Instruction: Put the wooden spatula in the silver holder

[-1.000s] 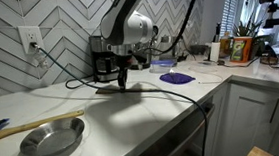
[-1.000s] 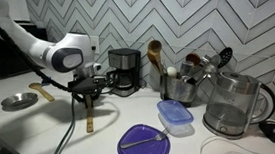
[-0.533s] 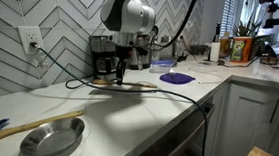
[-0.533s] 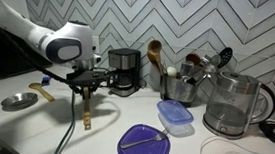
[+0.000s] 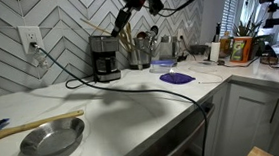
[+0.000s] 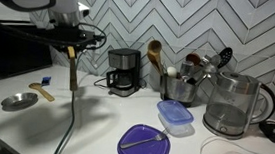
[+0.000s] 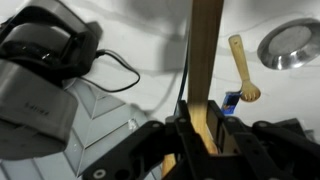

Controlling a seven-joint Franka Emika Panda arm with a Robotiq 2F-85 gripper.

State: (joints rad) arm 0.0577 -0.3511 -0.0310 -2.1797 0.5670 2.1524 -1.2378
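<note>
The wooden spatula (image 6: 73,67) is a flat brown strip that hangs at a slant from my gripper (image 6: 70,47) (image 5: 122,19), high above the counter; it also shows in an exterior view. In the wrist view the spatula (image 7: 206,55) runs up between the black fingers (image 7: 187,135), and my gripper (image 7: 206,128) is shut on it. The silver holder (image 6: 177,88) stands next to the coffee maker at the back wall with several utensils in it. It also shows in an exterior view (image 5: 138,54), below and beyond the gripper.
A black-and-silver coffee maker (image 6: 124,71) stands left of the holder. A round metal pan (image 6: 18,101) and a longer pale wooden stick (image 5: 33,124) lie on the counter. A glass kettle (image 6: 234,104), a blue-lidded container (image 6: 174,115) and a purple plate (image 6: 144,141) stand to the right.
My gripper has risen well above the counter with the spatula in it, and the spatula now hangs clear of the surface.
</note>
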